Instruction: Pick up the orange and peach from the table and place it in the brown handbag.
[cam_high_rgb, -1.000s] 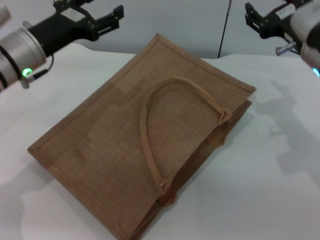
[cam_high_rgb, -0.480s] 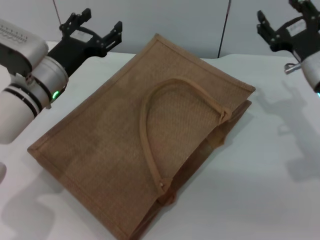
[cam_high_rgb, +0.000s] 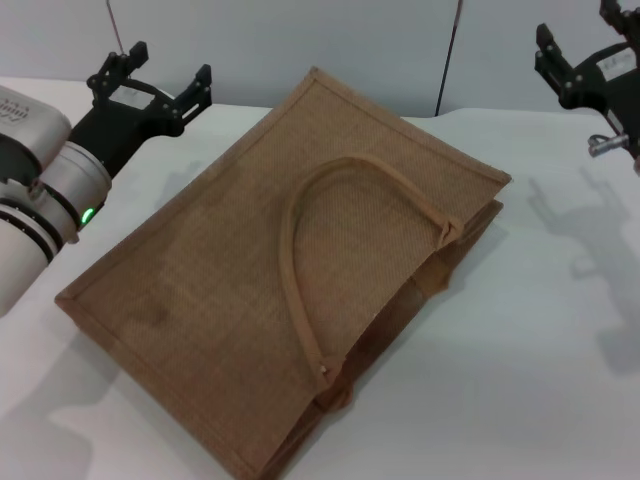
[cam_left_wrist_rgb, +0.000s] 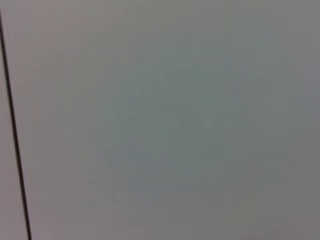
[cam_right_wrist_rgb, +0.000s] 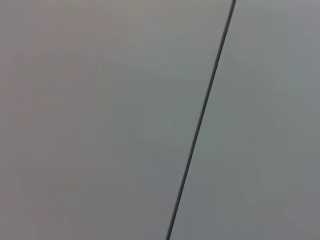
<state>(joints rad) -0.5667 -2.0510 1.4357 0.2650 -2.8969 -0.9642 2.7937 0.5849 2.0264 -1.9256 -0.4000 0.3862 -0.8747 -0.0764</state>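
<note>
The large tan-brown woven jute handbag (cam_high_rgb: 300, 270) is lying flat on the white table (cam_high_rgb: 540, 380), its contents hidden. At ten o'clock the left gripper (cam_high_rgb: 158, 82) is hovering spread open, empty. At two o'clock, the right gripper (cam_high_rgb: 585, 45) is gaping, holding nothing.

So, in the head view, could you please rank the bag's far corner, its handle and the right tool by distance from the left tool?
1. Bag's far corner, just right of the left tool.
2. Handle, mid-bag.
3. Right tool, far right edge.
</note>
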